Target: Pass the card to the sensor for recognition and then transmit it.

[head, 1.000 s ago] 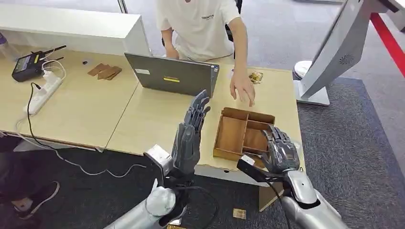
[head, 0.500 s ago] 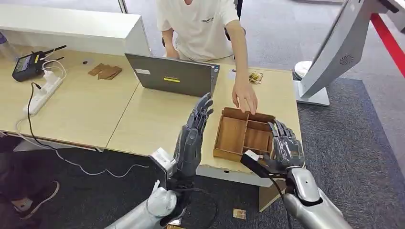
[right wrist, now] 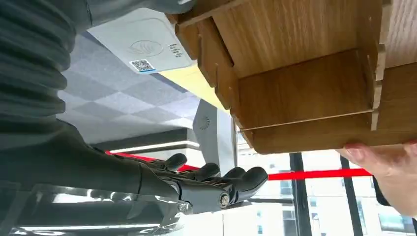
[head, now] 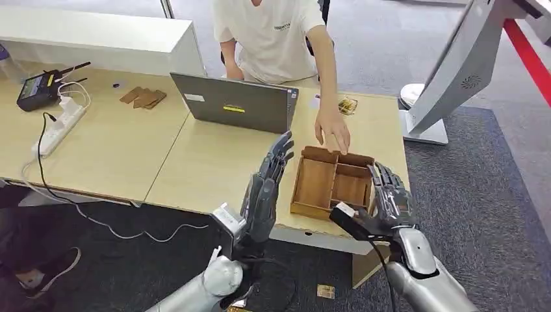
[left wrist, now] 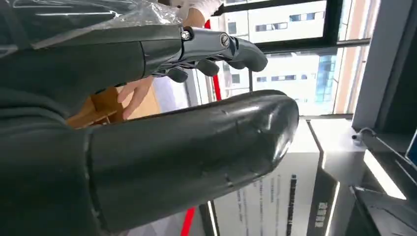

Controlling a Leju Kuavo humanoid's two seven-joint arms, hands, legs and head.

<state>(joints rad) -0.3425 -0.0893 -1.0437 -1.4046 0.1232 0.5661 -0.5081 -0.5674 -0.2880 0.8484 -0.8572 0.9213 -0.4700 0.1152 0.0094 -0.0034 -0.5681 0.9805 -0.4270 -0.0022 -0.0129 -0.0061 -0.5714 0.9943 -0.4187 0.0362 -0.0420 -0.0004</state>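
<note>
Left hand: my left hand (head: 262, 195) stands upright over the near edge of the table (head: 195, 162), just left of the box (head: 310, 209).
Left fingers: straight and slightly apart, released, grasping nothing. In the left wrist view the thumb (left wrist: 196, 147) and the darker fingers (left wrist: 216, 46) lie extended with free space between them.
Right hand: my right hand (head: 388, 200) is raised at the right near corner of the box, with the back of the hand toward the head camera.
Right fingers: spread and released, grasping nothing. In the right wrist view the fingers (right wrist: 216, 184) reach out with nothing between them.
Card: I cannot tell where it is. A small yellowish item (head: 348, 104) lies on the table beyond the person's hand (head: 333, 130); it is too small to identify.
Sensor: a white pad (right wrist: 142, 49) with a contactless mark and a QR label lies flat just beside the box in the right wrist view.
Box: wooden and open-topped, divided into one long compartment on the left and smaller ones on the right. It sits on the table near the front edge.
Person: seated behind the table in a pale shirt, one arm stretched forward. The fingertips rest at the far rim of the box; the right wrist view shows them touching its wall.
Laptop: the laptop (head: 234, 104) is open with its lid back toward me, between the person and my left hand.
Other items: a white power strip (head: 58, 123) with a black cable lies on the table's left part, and a white stand (head: 455, 71) rises at the right.
</note>
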